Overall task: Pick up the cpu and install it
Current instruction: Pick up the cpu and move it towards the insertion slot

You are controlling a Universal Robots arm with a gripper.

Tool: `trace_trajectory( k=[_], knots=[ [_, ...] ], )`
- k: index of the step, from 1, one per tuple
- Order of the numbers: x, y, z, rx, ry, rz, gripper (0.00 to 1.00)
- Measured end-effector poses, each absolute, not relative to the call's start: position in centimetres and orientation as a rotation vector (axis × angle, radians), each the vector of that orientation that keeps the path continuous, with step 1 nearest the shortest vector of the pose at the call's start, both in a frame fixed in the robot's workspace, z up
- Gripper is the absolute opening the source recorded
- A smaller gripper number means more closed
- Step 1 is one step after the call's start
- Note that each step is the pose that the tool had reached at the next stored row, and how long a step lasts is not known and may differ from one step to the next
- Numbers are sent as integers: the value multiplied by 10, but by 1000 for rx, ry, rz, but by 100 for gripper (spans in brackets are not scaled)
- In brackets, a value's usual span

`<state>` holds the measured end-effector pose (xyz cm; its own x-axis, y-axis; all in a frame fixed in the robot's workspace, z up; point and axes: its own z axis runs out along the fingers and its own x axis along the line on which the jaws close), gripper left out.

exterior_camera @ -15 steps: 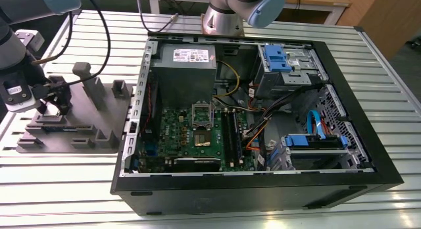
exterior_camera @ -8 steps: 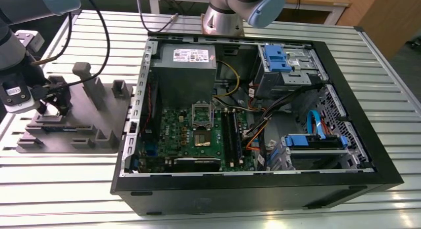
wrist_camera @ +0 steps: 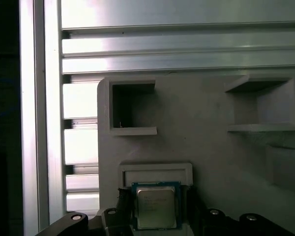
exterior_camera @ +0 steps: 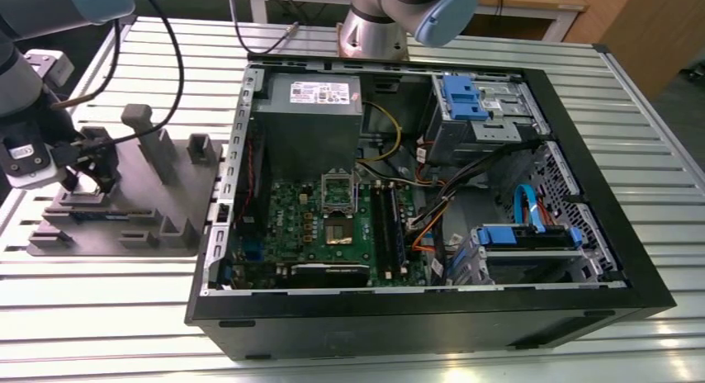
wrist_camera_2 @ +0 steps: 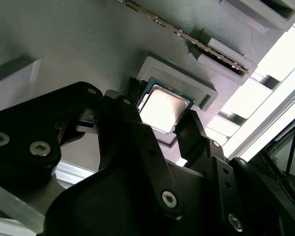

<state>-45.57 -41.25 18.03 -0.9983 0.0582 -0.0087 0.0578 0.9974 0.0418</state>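
The cpu (wrist_camera_2: pixel 163 107) (wrist_camera: pixel 155 207) is a small square chip with a silvery top and a thin dark rim. It lies in a raised square nest on the grey fixture plate (exterior_camera: pixel 154 210) (wrist_camera: pixel 211 142). My gripper (exterior_camera: pixel 88 182) (wrist_camera_2: pixel 160 112) (wrist_camera: pixel 156 202) stands over that plate at the exterior view's left, outside the computer case. Its two black fingers (wrist_camera_2: pixel 132 101) stand part open at opposite edges of the chip, not yet shut on it. The silvery socket frame (exterior_camera: pixel 338 193) sits on the green board (exterior_camera: pixel 297 226) inside the case.
The open black computer case (exterior_camera: pixel 441 317) lies on the slatted metal table (exterior_camera: pixel 111 317), with a grey power supply box (exterior_camera: pixel 309 111), blue drive brackets (exterior_camera: pixel 463 98) and loose cables (exterior_camera: pixel 441 210). Upright pegs and pockets (exterior_camera: pixel 144 123) rise from the fixture plate around the gripper. A second arm's base (exterior_camera: pixel 375 28) stands behind the case.
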Motion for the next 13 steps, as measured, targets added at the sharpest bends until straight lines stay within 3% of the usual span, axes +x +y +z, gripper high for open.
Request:
trace_trajectory(
  k=[13],
  knots=[
    [-457, -412, 181, 88, 3130, 74, 57]
  ],
)
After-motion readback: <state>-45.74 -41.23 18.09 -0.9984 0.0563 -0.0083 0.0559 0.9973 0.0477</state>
